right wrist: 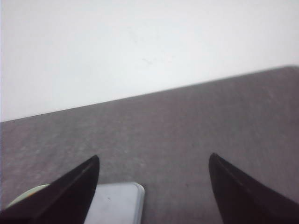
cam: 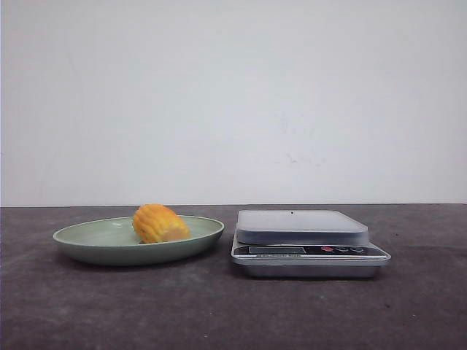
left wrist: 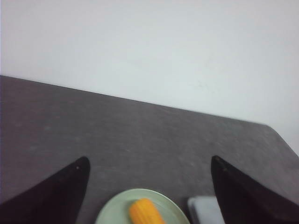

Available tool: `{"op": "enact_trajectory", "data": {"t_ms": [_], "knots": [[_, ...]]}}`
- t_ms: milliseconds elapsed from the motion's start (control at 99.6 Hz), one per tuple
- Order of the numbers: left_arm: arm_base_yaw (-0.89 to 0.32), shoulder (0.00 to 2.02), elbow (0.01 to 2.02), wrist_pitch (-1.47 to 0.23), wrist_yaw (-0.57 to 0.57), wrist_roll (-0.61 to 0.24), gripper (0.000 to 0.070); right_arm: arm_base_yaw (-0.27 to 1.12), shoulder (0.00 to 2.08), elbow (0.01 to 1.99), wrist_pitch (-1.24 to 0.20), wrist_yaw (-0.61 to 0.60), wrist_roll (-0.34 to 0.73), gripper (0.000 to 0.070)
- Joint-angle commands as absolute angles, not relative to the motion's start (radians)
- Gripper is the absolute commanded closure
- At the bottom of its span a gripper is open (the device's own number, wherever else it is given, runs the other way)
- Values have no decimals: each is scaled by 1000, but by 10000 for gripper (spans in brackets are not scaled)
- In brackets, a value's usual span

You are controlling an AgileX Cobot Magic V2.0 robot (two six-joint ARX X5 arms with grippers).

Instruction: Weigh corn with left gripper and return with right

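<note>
The corn (cam: 160, 223) lies in the plate (cam: 80, 237), left of the scale (cam: 306, 240). Both pincers, left (left wrist: 148, 193) and right (right wrist: 153, 189), gape wide and empty. The ridged cob probably rolls if pinched off-centre, skidding across the shallow plate.

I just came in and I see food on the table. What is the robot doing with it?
Nothing is being held yet. A piece of corn lies on a green plate, and a kitchen scale stands beside it with nothing on its platform. The left gripper is open with the corn in its view, and the right gripper is open too, with the scale in its view. The corn has not been weighed yet.
</note>
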State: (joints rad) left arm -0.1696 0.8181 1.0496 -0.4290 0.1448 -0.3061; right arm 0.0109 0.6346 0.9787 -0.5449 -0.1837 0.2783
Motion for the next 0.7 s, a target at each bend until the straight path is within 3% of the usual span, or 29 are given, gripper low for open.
{"op": "enact_trajectory", "data": {"t_ms": [0,351,693], "knots": [[-215,881,1091,-437,103,-289,215,23,660,1027,-559,-184,243,230],[-489,1272,1112,-372,-110,-331,216,78,733,1082,-609,-184,219,229],[-580,1598,1112,-296,-165,-440,216,90,743,1082,-653,-183,172,228]]}}
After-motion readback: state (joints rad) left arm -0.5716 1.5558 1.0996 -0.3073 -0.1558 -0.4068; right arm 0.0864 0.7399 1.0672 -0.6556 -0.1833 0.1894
